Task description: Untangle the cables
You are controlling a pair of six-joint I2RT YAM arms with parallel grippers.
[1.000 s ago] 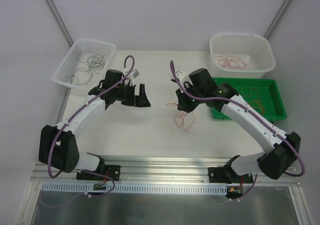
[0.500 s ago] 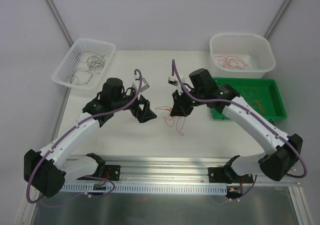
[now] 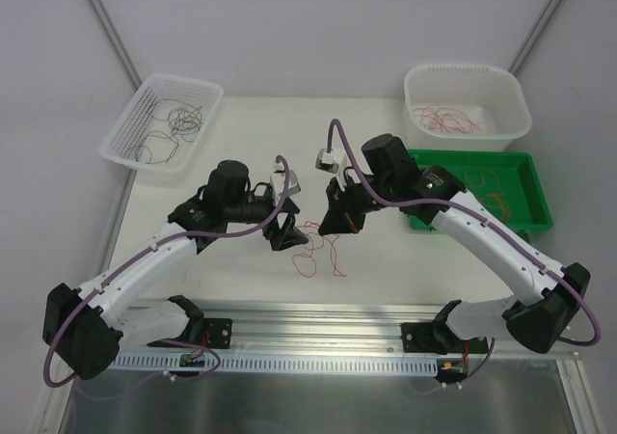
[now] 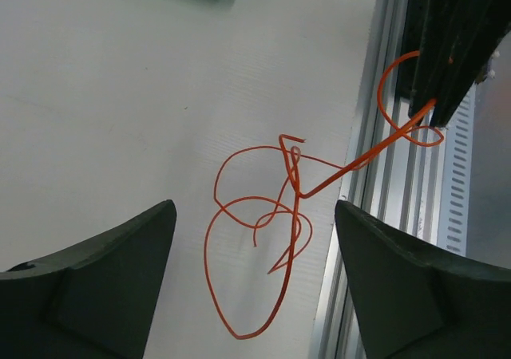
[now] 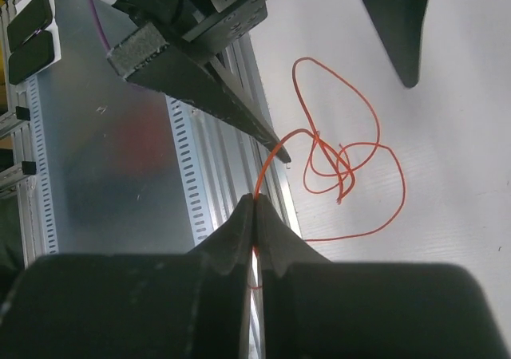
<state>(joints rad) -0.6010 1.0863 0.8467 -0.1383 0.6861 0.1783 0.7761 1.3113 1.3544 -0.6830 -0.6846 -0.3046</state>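
Top external, right gripper (image 3: 330,228) pinching cables (image 3: 318,251), left gripper (image 3: 285,220) agape beside

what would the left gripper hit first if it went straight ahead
Probably the red cable tangle held by the right gripper, framed between the left gripper's open fingers; the table lies behind. Depth is unclear.

The left arm (image 3: 145,265), a second ago drawn back near the white basket (image 3: 121,133), now reaches toward the middle of the bench (image 3: 415,265). Its pincer (image 3: 282,230) stands spread just left of the cables (image 3: 323,253). The right pincer (image 3: 337,218), clamped on one red strand, has carried them leftward and nearer the arm bases.
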